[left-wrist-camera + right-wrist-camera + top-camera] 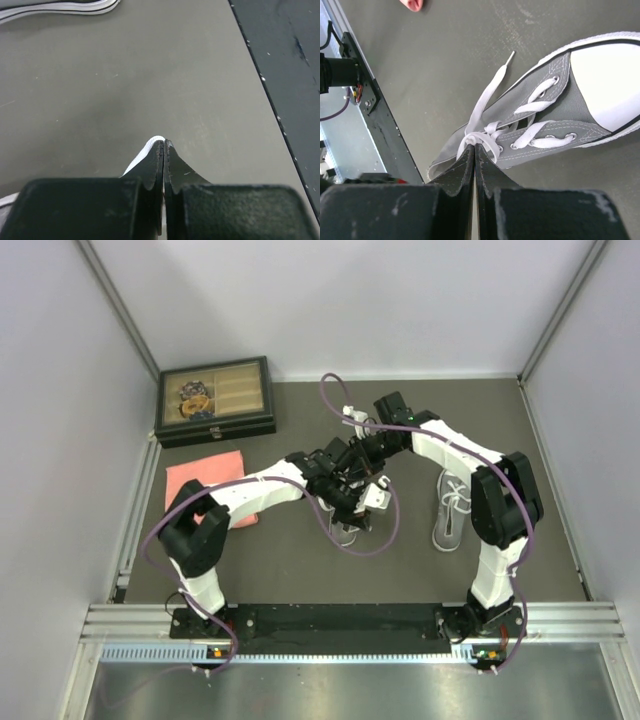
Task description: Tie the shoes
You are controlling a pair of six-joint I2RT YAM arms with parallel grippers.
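There are two shoes on the dark table. One shoe lies in the middle of the top view, right under both arms. The other shoe lies to the right of it, near the right arm. Nothing touches that one. A pink cloth and a box sit at the upper left, well apart from the shoes.

The right gripper is closed tight. It pinches the lace just where the two sides cross on top of the shoe. One loose end runs up and away from the shoe and rests on the table.

The left gripper is closed tight too. A white strip peeks out at its tip and runs down to the lower left of that view. It looks like lace, held between the fingers.

I think the step now is making the knot on the middle shoe. Each gripper has a bit of lace. No bow shows yet, so the job looks like it is only partly done, and the other shoe looks already tied.

Next, the two grippers likely need to pull apart, gently and evenly, so the knot gets snug. They must not let the thin lace slip out, and they must not drag the light shoe along the table.
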